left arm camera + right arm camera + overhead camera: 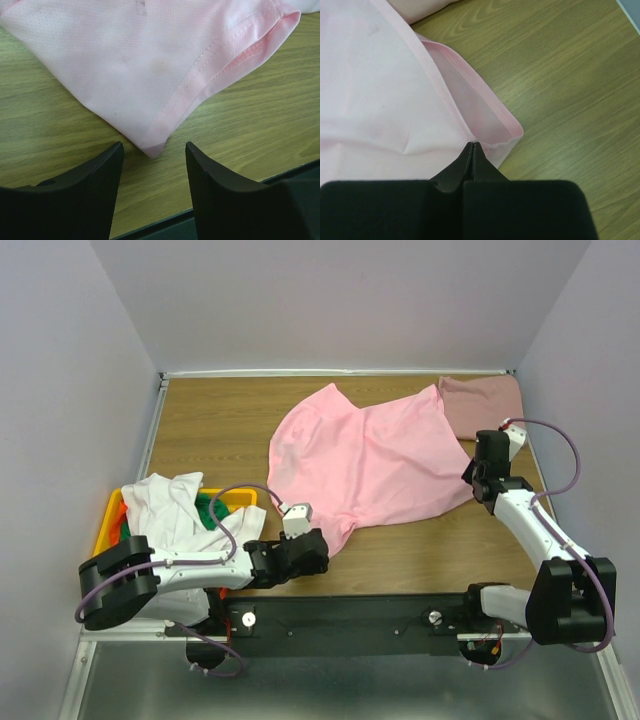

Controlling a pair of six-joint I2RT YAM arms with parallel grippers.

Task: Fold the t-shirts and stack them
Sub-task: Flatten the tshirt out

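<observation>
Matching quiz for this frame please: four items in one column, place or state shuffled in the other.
1. bright pink t-shirt
2. dusty rose t-shirt
3. white t-shirt
4. right gripper

A. heaped on the yellow bin
B. jaws shut on a pink hem
C. spread out across the table
D. lying at the far right corner

Pairs: 1-C, 2-D, 3-A, 4-B

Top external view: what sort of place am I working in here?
Probably a lab robot test cell, not a home: a wood-grain tabletop boxed in by plain pale wall panels, a black mounting bar at the near edge, and a bright pink t-shirt spread near a yellow plastic bin.
</observation>
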